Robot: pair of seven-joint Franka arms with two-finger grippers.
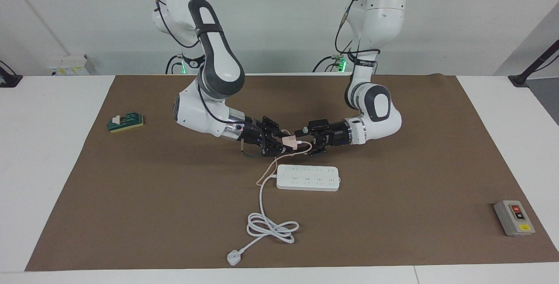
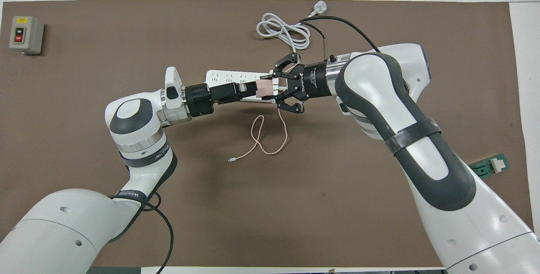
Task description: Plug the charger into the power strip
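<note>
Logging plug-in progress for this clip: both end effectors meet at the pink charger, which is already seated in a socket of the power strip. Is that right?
Not quite. The charger is not seated: the facing view shows it held in the air between the right end effector and the left end effector, clear of the power strip, which lies on the mat farther from the robots. The two end effectors do meet at it.

Grey button box (image 1: 514, 217) near left arm's table end, green block (image 1: 126, 122) near right arm's, brown mat (image 1: 174, 214)
</note>
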